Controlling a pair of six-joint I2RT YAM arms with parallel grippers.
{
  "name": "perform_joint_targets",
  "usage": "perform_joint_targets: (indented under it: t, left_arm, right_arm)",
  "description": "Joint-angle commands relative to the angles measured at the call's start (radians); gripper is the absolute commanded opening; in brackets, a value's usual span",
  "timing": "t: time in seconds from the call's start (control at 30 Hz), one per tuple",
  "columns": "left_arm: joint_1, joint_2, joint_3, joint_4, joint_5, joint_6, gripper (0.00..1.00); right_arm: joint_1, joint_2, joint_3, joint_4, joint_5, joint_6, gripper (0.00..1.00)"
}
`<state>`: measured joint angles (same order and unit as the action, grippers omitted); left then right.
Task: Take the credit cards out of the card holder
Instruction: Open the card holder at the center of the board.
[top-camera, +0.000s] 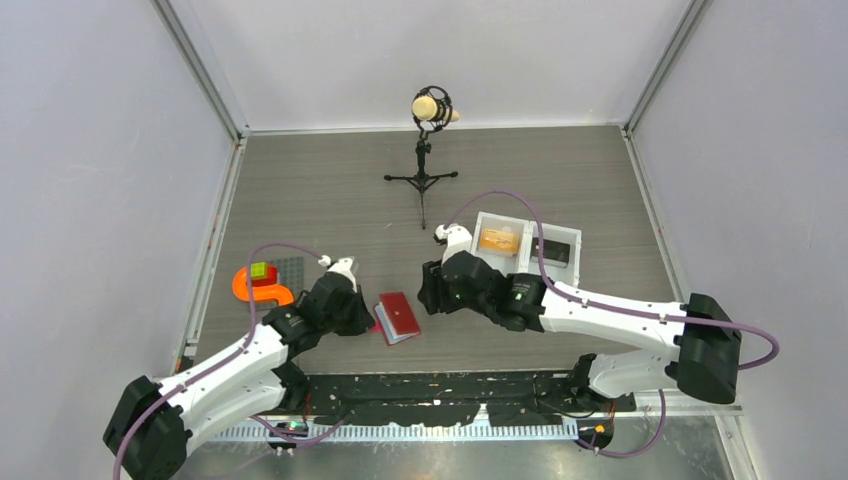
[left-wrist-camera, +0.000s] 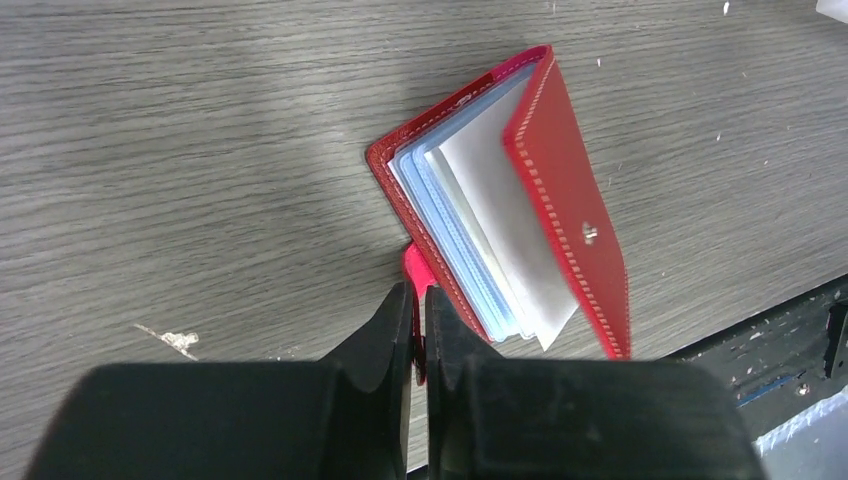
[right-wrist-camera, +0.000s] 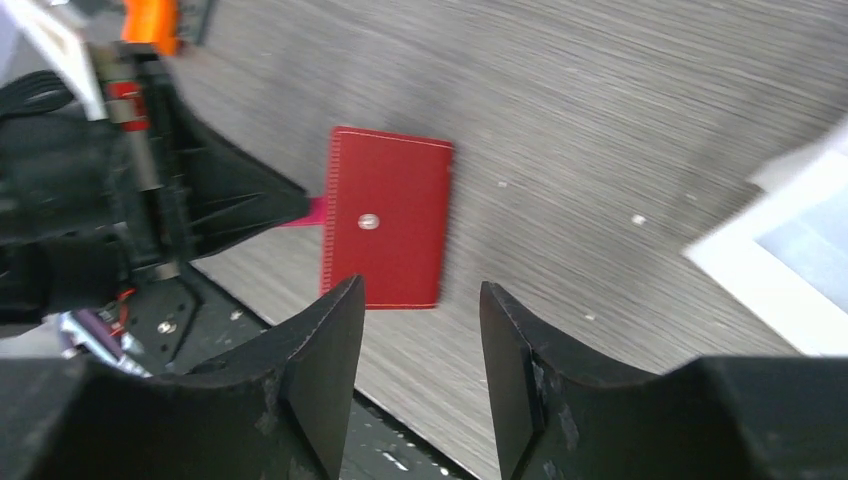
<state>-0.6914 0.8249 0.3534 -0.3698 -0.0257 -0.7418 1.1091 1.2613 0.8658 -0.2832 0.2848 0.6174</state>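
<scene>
1. The left claw (left-wrist-camera: 420, 298) is pinching narrowly on the pink-red tab (left-wrist-camera: 413, 268) that is sticking out of the card holder (left-wrist-camera: 565, 190). Its jaws are nearly meeting, with the strap between them.
2. The card holder is lying on the table (left-wrist-camera: 200, 150) between the 2 arms, close to the near edge. Its red cover is standing partway up, so the pale blue pockets (left-wrist-camera: 450, 220) are fanning out.
3. The right claw (right-wrist-camera: 420, 295) is hovering just beside and above the holder, jaws standing wide and gripping nothing.
4. The credit cards are not showing plainly. A pale sheet among the pockets may be 1 of them, but I cannot tell from this angle.
5. Risk: the left claw is gripping only the thin tab. A pull on a card could be dragging the whole holder along, or tugging the strap free.
6. Risk: the cover is only half raised, so it could be flopping shut as the right claw is reaching in.
7. Risk: the pockets are lying close together. A finger could be catching a sleeve instead of a card and bending it.
8. Risk: the holder is sitting near the table's edge, so a shove could be sending it off.
</scene>
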Motion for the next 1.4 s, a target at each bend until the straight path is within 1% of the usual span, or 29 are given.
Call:
perform_joint_targets:
  t: [0.0,0.1,0.17,0.3,0.43,0.5,0.73,1.37]
  left_arm:
    - [0.004,-0.011,0.009,0.060,0.021,-0.006,0.01]
    - [0.003,-0.016,0.003,0.074,0.021,-0.012,0.00]
    - [0.004,-0.021,0.002,0.083,0.061,-0.009,0.00]
    - [0.002,-0.046,0.005,0.091,0.093,-0.005,0.00]
    - [0.004,-0.092,0.006,0.080,0.100,-0.019,0.00]
    - [0.004,-0.113,0.006,0.080,0.108,-0.024,0.00]
    - [0.004,-0.162,0.020,0.059,0.116,-0.018,0.00]
    - [0.003,-0.193,0.022,0.073,0.147,-0.044,0.00]
  right_arm:
    - [0.047,0.026,0.060,0.139,-0.098,-0.032,0.52]
    - [0.074,0.089,0.093,0.146,-0.088,-0.033,0.52]
    - [0.087,0.135,0.108,0.149,-0.080,-0.033,0.56]
    - [0.093,0.212,0.124,0.144,-0.067,-0.033,0.68]
    - [0.095,0.249,0.129,0.134,-0.032,-0.038,0.74]
    - [0.095,0.266,0.127,0.130,-0.014,-0.045,0.75]
    - [0.095,0.284,0.114,0.126,-0.003,-0.048,0.75]
    - [0.095,0.350,0.109,0.129,-0.005,-0.045,0.77]
